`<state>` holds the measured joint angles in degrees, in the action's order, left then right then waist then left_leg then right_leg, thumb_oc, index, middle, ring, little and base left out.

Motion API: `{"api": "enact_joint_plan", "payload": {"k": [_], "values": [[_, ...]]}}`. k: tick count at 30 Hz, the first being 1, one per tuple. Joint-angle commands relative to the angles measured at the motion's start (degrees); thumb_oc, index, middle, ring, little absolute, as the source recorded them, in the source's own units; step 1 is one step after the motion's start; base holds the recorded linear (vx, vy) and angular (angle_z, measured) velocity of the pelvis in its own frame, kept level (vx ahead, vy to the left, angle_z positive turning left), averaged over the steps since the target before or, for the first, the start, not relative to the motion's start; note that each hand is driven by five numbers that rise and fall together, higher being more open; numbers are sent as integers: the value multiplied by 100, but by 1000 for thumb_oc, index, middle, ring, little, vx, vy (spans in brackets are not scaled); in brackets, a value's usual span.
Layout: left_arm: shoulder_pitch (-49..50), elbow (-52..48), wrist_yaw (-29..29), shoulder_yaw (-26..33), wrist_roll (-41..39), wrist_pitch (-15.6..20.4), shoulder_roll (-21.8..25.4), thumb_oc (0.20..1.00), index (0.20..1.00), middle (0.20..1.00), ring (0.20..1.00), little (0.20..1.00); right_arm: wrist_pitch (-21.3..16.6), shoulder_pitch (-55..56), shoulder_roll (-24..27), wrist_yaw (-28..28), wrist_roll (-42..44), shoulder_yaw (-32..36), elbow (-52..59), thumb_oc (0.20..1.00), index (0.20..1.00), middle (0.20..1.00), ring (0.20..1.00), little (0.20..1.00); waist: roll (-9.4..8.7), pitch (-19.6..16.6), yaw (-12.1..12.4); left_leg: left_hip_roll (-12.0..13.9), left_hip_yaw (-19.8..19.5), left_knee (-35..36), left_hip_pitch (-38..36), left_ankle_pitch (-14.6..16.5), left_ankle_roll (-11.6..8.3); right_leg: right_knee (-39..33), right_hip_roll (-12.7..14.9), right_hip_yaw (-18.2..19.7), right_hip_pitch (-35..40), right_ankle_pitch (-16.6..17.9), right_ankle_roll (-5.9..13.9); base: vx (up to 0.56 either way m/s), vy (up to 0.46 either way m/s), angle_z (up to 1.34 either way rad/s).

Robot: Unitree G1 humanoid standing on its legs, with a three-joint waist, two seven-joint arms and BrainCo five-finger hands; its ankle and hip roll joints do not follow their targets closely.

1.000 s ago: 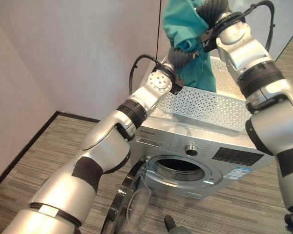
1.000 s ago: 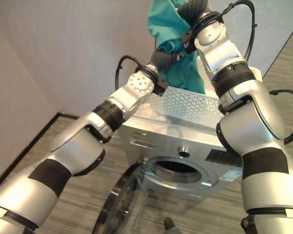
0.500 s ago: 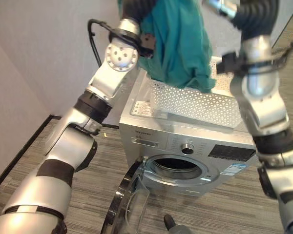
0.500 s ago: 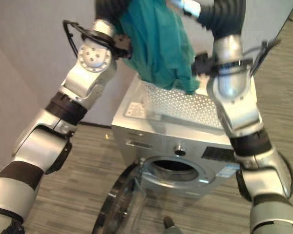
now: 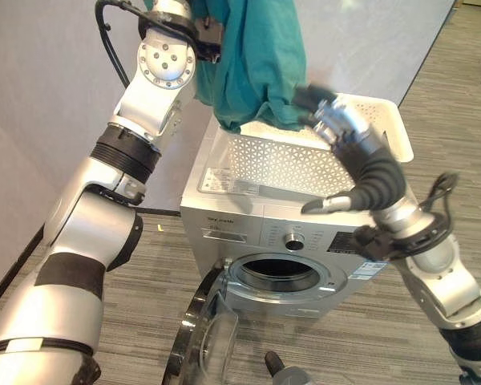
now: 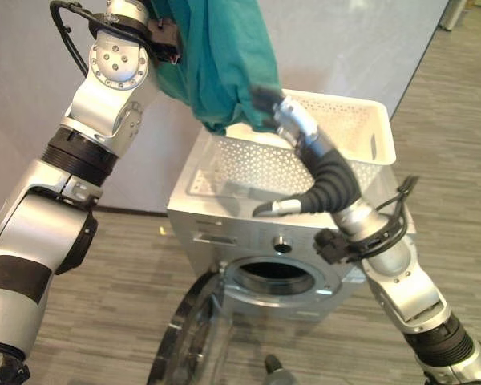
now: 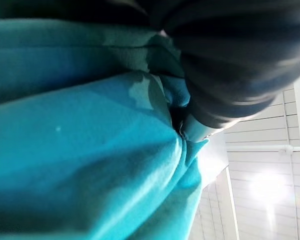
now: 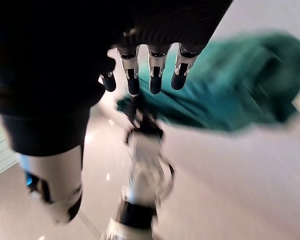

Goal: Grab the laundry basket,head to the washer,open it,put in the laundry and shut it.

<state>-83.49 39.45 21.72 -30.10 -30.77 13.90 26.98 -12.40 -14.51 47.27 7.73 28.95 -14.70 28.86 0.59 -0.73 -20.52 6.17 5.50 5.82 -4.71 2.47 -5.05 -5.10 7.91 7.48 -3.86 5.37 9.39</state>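
The robot's left hand [image 7: 230, 75] grips a teal garment [image 5: 252, 64] high above the white laundry basket [image 5: 305, 160] atop the washer [image 5: 289, 241]; the right hand [image 8: 150, 75] hangs free, fingers relaxed. Loading is underway; the next move likely calls for lowering the garment into the open drum [image 5: 276, 273].

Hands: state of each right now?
Left hand: shut on the teal cloth, held up over the basket.
Right hand: open, fingers straight, holding nothing.

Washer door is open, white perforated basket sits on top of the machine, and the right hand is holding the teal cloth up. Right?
Not quite: the left hand holds the teal cloth up, as the left eye view shows. The right hand hangs free with straight fingers. The washer door is open and the white perforated basket sits on top.
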Motion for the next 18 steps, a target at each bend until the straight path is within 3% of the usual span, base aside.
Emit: {"api": "enact_joint_plan", "payload": {"k": [1,8,13,14,17,18], "values": [[-1321,695,-186,-64,-277,370,385,200,200,200,200,200,171,388,643,608,567,163,-327,1000,1000,1000,1000,1000,116,-109,404,242,297,-82,-999,522,39,171,212,-304,-265,30,458,-20,-19,4],[-1516,905,-355,-30,-626,474,585,200,200,200,200,200,748,869,612,1218,274,-746,-1487,1000,1000,1000,1000,1000,60,-112,613,271,214,-82,-987,513,20,130,258,-449,-192,7,457,-5,-6,3],[-1338,493,-307,89,-635,631,578,200,200,200,200,200,1091,1072,-26,1275,-559,-1297,-3138,1000,1000,1000,1000,1000,34,-98,777,287,90,-82,-939,516,16,110,322,-618,-120,-8,445,-12,-15,20],[-939,-71,-222,318,-599,750,404,200,200,200,200,200,1211,1220,-425,1226,-869,-1377,-3942,1000,1000,1000,1000,1000,14,-65,846,278,32,-82,-911,521,21,104,345,-691,-96,-19,433,-8,-7,10],[-395,-800,-75,596,-373,829,143,200,200,200,200,200,1238,1284,-783,1116,-1245,-1380,-4765,1000,1000,1000,1000,1000,-26,-46,898,282,-50,-82,-878,513,27,93,364,-756,-60,-30,418,-17,-29,14],[342,-1634,89,926,56,819,-187,200,200,200,200,200,1316,1258,-1190,972,-1768,-1385,-5633,1000,1000,1000,1000,1000,-78,15,970,294,-131,-94,-844,515,34,86,379,-824,-20,-56,389,-22,-41,29]]}}
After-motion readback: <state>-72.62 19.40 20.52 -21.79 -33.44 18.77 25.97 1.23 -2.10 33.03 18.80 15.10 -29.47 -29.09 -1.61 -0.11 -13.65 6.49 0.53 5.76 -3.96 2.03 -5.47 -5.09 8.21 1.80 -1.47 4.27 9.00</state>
